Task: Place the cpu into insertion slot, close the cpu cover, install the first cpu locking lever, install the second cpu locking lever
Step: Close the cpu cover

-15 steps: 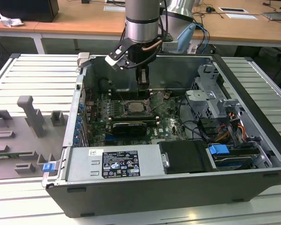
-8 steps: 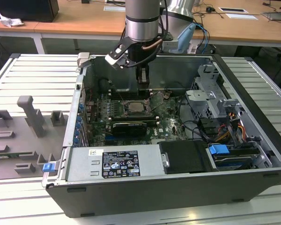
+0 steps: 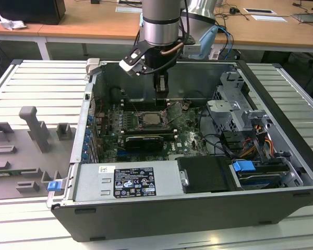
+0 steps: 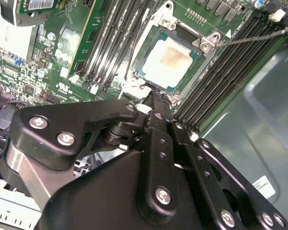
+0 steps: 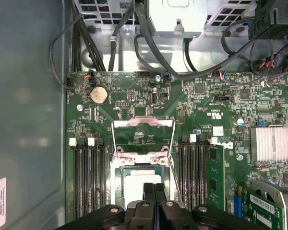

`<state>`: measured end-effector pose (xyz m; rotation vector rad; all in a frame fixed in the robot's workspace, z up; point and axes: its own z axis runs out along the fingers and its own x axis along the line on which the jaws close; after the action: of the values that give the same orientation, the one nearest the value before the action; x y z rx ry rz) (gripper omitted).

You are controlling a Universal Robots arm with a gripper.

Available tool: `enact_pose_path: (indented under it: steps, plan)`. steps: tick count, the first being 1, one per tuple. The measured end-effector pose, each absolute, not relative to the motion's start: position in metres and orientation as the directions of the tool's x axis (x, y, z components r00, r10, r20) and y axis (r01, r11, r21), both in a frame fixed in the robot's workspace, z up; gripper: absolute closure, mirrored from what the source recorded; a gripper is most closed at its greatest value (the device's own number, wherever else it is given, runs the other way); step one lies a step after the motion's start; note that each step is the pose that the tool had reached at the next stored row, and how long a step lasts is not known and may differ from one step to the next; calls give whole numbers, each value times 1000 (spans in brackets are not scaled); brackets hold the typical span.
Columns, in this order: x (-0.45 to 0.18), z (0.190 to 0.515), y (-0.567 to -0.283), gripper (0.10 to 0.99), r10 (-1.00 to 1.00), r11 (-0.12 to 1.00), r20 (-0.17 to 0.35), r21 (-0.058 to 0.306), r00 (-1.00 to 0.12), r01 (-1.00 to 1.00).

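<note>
Lying open on a slatted bench (image 3: 41,83), a dark PC case (image 3: 172,221) was seen in the exterior view, w/ a grey arm (image 3: 160,21) reaching down into it from above. A green motherboard (image 3: 187,131) was fixed to the case floor. Long black memory slots (image 5: 89,177) were mounted on both sides of the socket.

The gripper (image 3: 160,89) was held over the board at the socket's edge. In both wrist views its tip (image 4: 152,96) (image 5: 153,186) was lined up w/ the near side of the socket. The jaws were shut tight against each other, w/ nothing seen between them. Contact w/ the board could not be judged.

The cpu cover (image 5: 144,123) was swung open and tilted back beyond the socket on the far side from the gripper, its free end raised off the board, w/ green board visible through its window. The insertion slot (image 5: 119,176) was thus left uncovered. The cpu (image 4: 170,60) was seated inside the slot, pale top up and level w/ the rim; it was also seen as a light patch (image 5: 137,184) just ahead of the fingertips. A thin metal rod (image 4: 252,38) was seen sticking out from one socket corner, across the memory slots.
</note>
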<state>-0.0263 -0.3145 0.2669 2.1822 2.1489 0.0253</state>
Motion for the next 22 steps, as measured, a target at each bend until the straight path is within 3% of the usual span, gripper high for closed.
enact_pose_path:
  steps: [22]
  plan:
    - [-22, 276, -314, 980, 999, -14, -47, 67, 17, 998]
